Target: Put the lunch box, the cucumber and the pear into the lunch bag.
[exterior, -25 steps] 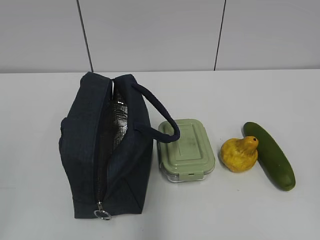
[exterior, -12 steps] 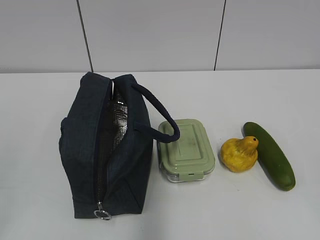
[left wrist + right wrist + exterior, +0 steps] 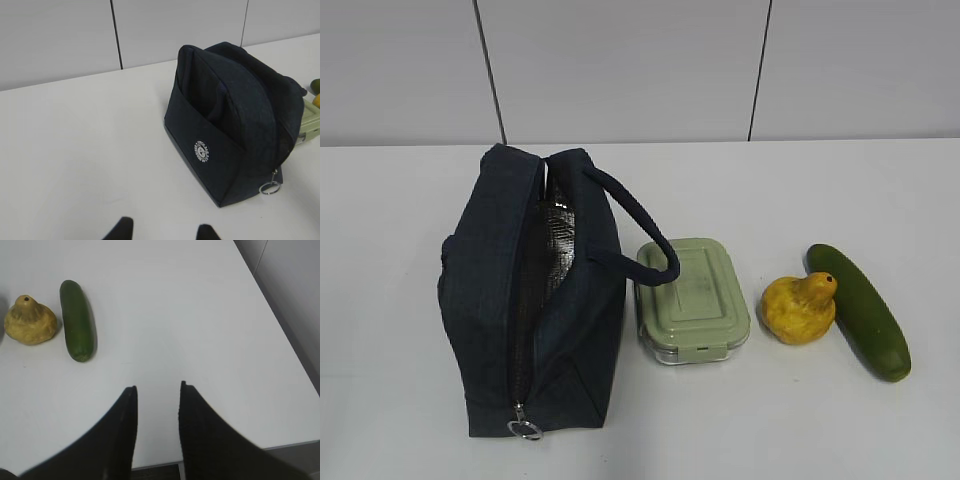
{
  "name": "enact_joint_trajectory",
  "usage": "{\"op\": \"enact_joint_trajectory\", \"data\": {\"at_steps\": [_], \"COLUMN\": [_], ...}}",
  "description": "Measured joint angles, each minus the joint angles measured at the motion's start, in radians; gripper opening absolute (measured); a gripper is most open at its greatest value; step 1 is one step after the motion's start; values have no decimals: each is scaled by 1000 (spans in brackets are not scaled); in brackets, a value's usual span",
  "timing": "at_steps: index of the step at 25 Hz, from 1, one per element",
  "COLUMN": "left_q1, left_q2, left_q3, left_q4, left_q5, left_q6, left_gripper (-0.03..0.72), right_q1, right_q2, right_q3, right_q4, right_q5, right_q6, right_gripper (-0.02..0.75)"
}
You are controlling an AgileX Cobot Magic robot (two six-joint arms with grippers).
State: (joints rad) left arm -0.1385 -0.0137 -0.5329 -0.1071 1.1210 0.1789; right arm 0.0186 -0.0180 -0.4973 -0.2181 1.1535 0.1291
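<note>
Both grippers empty, jaws part-open: left gripper point(image 3: 162, 231) should spread the lunch bag point(image 3: 535, 300) mouth before right gripper point(image 3: 156, 390) lifts the lunch box point(image 3: 693, 298).

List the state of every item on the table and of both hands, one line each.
Dark navy fabric lunch bag: unzipped, mouth open, foil lining showing, nothing visible inside.
Clear lunch box with sage-green lid: lid on, beside the bag, under its handle loop.
Yellow blotched pear: on the table, outside the bag.
Dark green cucumber: lying flat beside the pear.
Left hand: open, empty.
Right hand: open, empty.
</note>
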Motion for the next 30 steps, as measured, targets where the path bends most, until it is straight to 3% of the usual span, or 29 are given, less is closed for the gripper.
{"op": "enact_joint_trajectory", "data": {"at_steps": [14,22,30], "left_q1": [0,0,0], "left_q2": [1,212,547], "left_q3": [0,-66,-125], "left_q4": [-3,-156,-254], "left_q5": [0,-77,-220], "left_q6": [0,0,0], "left_gripper": [241,241,241], "right_q1": [0,0,0], "right_q2": [0,181,418], "right_q3": [0,-4,-54], "right_q4": [18,183,384], "right_q5": [0,-27,-172], "right_q6": [-7,-95,-160], "right_gripper": [235,235,235]}}
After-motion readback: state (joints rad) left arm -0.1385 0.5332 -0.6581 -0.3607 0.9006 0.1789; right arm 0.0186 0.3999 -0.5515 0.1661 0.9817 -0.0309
